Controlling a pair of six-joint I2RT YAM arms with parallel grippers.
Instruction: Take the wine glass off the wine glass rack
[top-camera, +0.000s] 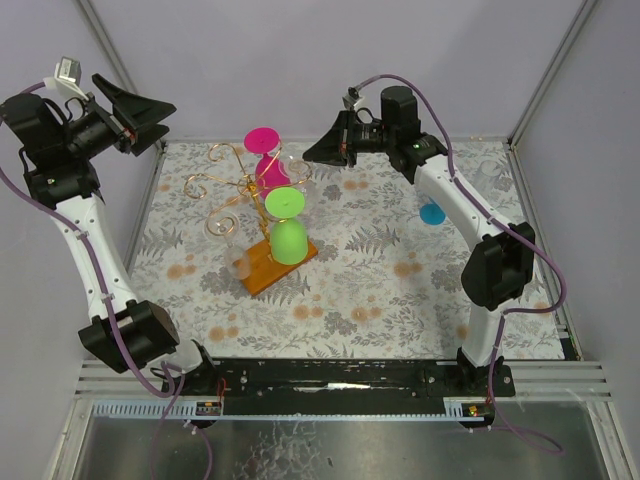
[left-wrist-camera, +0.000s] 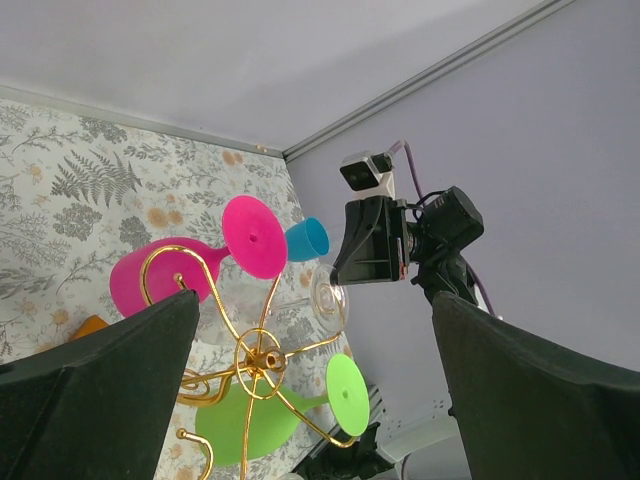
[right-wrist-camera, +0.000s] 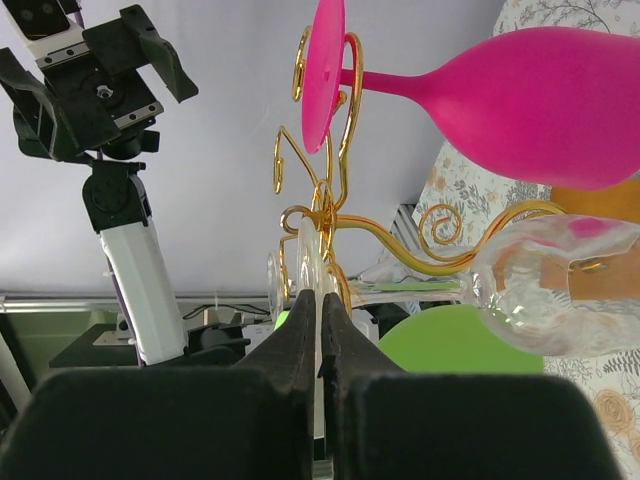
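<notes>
Pinching the foot of the clear glass (right-wrist-camera: 550, 290), my right hand (right-wrist-camera: 322, 300) is clamped tight. The glass hangs upside down on the rack (top-camera: 262, 270), beside the pink glass (right-wrist-camera: 540, 105). My left hand (top-camera: 165, 125) is spread wide, holding nothing.

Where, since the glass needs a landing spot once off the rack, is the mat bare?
Bare: the mat between the rack and the arm bases, and left of the rack. Crowded: the rack itself, with pink glass, green glass, clear glass and right gripper; a blue cup sits on the right.
</notes>
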